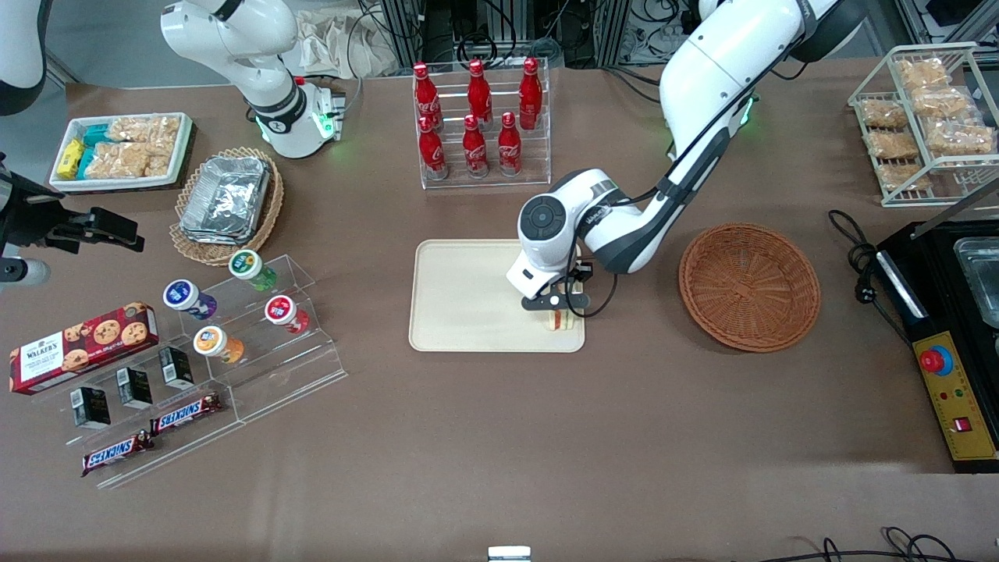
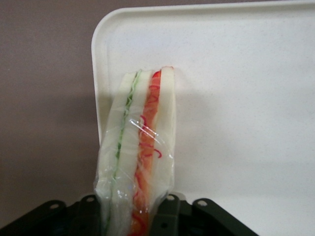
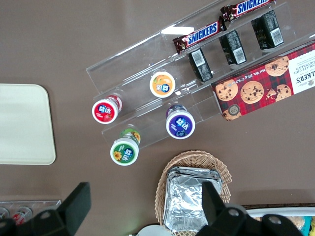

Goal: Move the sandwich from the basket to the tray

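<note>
the left arm's gripper (image 1: 556, 306) sits low over the tray (image 1: 460, 297), at the tray's corner nearest the front camera on the working arm's side, and it is clenched on the sandwich (image 1: 556, 320). in the wrist view the plastic-wrapped sandwich (image 2: 140, 147) stands on edge between the fingers (image 2: 165, 221), its bread layers with green and orange-red filling showing, just inside the rim of the tray (image 2: 236, 73). the reddish-brown basket (image 1: 749, 286) lies on the tabletop (image 1: 499, 437) beside the tray, toward the working arm's end.
</note>
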You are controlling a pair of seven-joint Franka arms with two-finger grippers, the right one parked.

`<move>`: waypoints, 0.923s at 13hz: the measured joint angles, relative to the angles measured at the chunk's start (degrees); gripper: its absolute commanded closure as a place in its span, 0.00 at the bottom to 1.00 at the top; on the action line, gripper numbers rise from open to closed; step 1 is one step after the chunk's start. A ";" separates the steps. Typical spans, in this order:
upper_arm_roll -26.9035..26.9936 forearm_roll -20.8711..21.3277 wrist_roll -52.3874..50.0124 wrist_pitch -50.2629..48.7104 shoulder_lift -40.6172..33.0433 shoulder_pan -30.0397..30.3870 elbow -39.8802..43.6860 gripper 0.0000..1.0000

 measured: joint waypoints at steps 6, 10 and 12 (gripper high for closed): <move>0.17 0.01 -0.10 -0.68 -0.75 0.67 2.30 0.00; 0.21 -4.74 0.40 -12.65 -7.14 3.81 7.73 0.00; 0.26 -10.24 3.39 -18.91 -12.96 8.07 9.64 0.00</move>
